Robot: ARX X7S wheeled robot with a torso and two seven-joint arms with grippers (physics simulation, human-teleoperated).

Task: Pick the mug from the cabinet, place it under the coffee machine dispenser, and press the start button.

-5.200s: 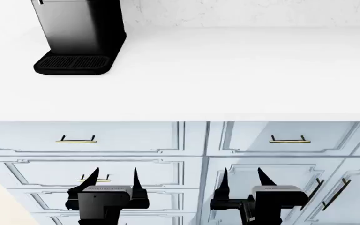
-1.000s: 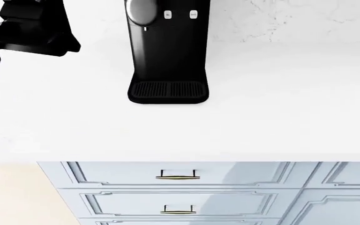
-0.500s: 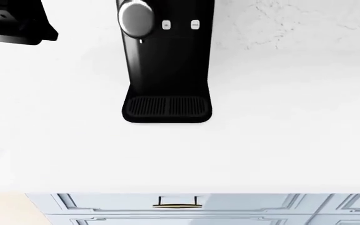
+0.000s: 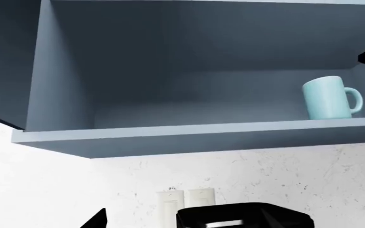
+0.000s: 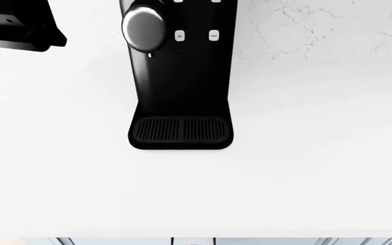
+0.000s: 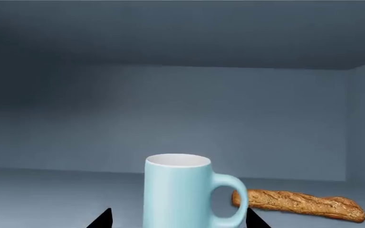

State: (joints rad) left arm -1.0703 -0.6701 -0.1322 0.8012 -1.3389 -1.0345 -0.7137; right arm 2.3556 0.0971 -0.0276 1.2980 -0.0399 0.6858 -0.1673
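The right gripper (image 6: pixel 177 219) is wide open with the mug (image 6: pixel 177 190) right between its tips, so it should go straight in and squeeze gently.

left arm: black segment (image 5: pixel 16 28) raised at head view's upper left | left gripper (image 4: pixel 176 221): fingertips apart, nothing between | right gripper (image 6: pixel 177 218): two dark fingertips spread wide, holding nothing, wrist level
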